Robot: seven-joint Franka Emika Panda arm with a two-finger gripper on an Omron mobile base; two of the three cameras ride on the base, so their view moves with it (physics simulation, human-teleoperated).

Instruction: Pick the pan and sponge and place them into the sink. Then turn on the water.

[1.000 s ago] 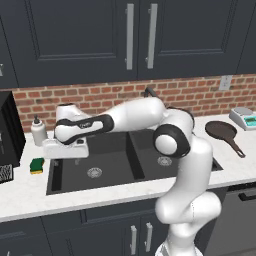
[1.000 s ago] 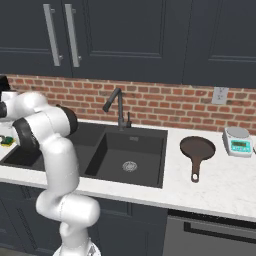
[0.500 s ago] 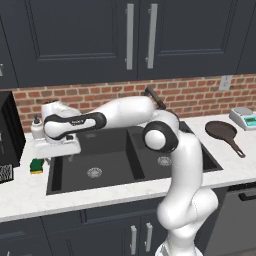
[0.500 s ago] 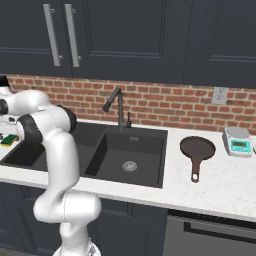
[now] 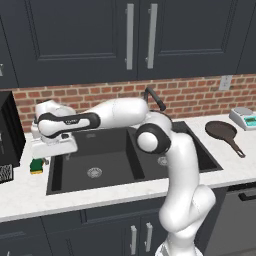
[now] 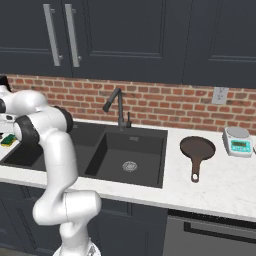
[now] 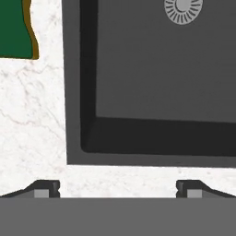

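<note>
Gripper [image 7: 118, 189] spread wide, holding nothing, over sink [image 7: 152, 138] corner. Sponge [image 7: 16, 28] on counter [image 7: 32, 115] just beside sink's left edge. Pan [image 6: 197, 150] on counter right of sink.

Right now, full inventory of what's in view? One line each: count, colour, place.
sponge: 1, green over yellow, on the counter left of the sink
pan: 1, dark brown, on the counter right of the sink, handle toward the front
sink: 1, black, two basins, a silver drain in each
faucet: 1, dark gooseneck, behind the sink, no water running
scale: 1, grey with green panel, far right by the wall
outlet: 1, white, on the brick wall
cabinets: dark, above the counter and below it
counter: 1, white marble
pincer: 1, dark tips, open, above the sink's corner near the sponge
</note>
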